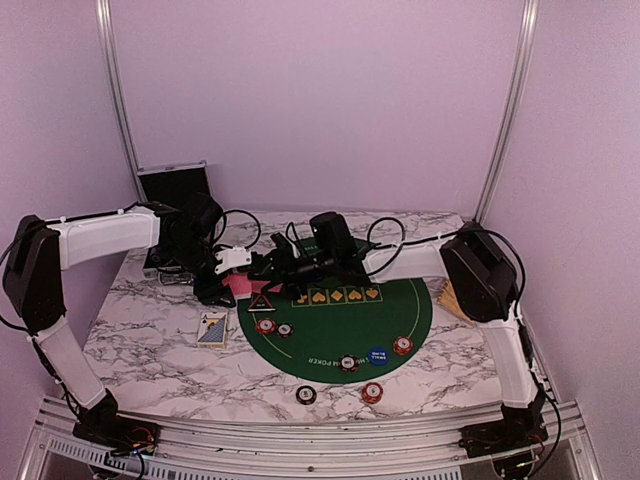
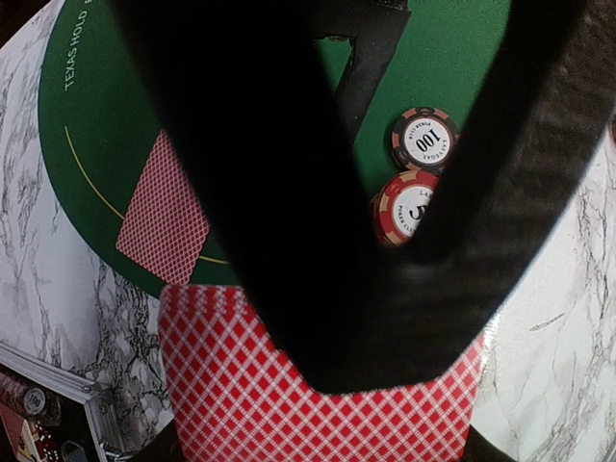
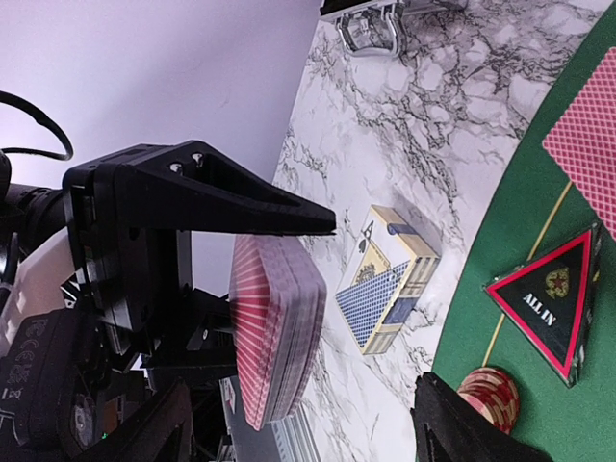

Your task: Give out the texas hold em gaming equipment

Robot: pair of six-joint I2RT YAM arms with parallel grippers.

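Holding the red-backed deck (image 3: 274,332) clenched in left jaws above the poker mat (image 1: 330,327), with right jaws released, probably for dealing.

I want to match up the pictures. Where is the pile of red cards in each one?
Top external: cards left of centre, at the left edge of the mat.
Left wrist: cards at the bottom middle, very close up.
Right wrist: cards lower left of the middle, seen edge-on.
Shared landmark: the green mat, in all three.
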